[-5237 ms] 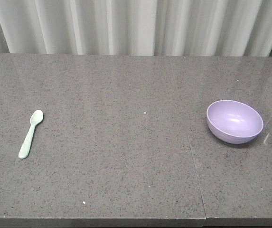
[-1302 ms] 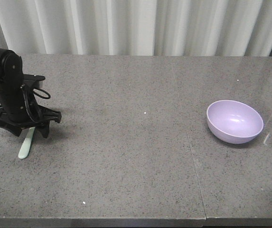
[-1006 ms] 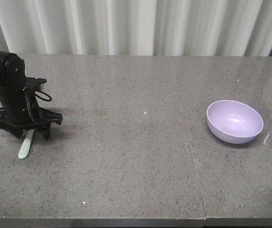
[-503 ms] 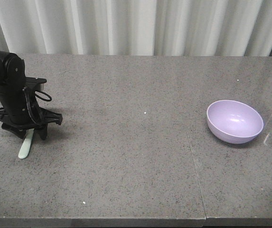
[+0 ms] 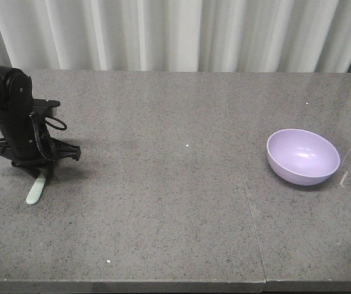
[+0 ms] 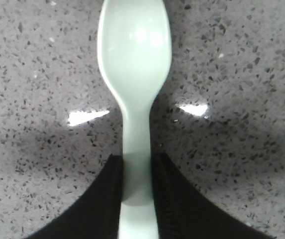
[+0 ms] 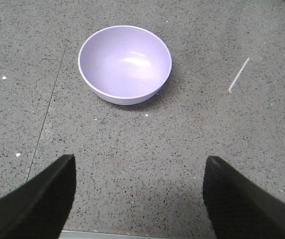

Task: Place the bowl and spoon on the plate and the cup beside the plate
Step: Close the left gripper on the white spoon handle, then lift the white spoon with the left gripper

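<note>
The left pincer narrow, clamped on the spoon handle; the right pincer wide, facing the bowl.

Glossy plastic spoon, speckled stone table

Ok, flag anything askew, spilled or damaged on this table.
Nothing spilled or broken. The bowl stands upright; the spoon lies on the table with the left gripper shut on its handle. Only oddity: a thin pale streak beside the bowl, scratch or glare.
</note>
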`<state>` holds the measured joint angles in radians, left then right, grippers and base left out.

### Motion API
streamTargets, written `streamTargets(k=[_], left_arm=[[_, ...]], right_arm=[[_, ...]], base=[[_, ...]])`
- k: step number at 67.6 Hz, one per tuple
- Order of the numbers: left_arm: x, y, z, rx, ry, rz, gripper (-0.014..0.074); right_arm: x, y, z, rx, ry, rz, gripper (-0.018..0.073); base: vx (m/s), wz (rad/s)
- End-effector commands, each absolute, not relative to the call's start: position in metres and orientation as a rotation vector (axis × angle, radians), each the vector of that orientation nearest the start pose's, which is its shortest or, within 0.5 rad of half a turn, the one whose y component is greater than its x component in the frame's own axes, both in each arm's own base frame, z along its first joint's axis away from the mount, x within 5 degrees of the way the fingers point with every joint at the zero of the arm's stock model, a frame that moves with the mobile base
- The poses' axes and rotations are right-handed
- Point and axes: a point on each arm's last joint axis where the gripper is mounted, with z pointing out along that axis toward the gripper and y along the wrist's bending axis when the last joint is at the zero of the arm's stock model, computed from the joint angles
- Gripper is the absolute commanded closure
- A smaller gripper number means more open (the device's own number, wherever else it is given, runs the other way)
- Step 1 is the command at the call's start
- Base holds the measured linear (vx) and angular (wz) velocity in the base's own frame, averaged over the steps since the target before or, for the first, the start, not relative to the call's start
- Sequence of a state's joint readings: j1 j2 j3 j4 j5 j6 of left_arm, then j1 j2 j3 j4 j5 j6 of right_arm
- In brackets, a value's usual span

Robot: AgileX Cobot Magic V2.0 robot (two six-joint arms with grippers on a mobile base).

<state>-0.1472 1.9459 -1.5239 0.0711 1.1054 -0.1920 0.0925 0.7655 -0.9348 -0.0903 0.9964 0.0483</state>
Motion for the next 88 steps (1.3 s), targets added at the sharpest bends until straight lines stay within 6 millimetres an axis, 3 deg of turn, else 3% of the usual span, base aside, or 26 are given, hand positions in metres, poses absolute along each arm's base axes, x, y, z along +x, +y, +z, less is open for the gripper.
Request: streamTargets(k=[1,15,29,55,71,88], left_arm=[[0.393,-0.055,0.246,-0.031,2.897,0.035,0.0559],[0.39,-0.054,0.256,-0.028,2.869,0.028,0.0605],[0.372,-0.052,0.3,-0.033,2.762,0.0,0.0604],[0.305,-0.042,0.397,-0.044,2.508,-0.06,0.0604],[0.258,-0.034,0.434,-0.029,2.434,-0.066,0.0604],[0.225,-0.029,0.456,-0.016,2.367,-0.071,0.0604]], right_arm=[[0.13,0.004,0.384,-0.066,2.218,-0.047,0.0032],[0.13,0.004,0.384,-0.066,2.218,-0.047,0.0032],[0.13,0.004,0.384,-0.066,2.218,-0.047,0.0032],[0.13,0.004,0.384,-0.066,2.217,-0.047,0.0032],[0.13,0.004,0.384,-0.066,2.217,-0.047,0.0032],[0.13,0.007,0.384,-0.056,2.22,-0.001,0.0032]], base=[[0.0,0.0],[0.0,0.0],[0.0,0.0],[0.0,0.0],[0.0,0.0],[0.0,0.0]])
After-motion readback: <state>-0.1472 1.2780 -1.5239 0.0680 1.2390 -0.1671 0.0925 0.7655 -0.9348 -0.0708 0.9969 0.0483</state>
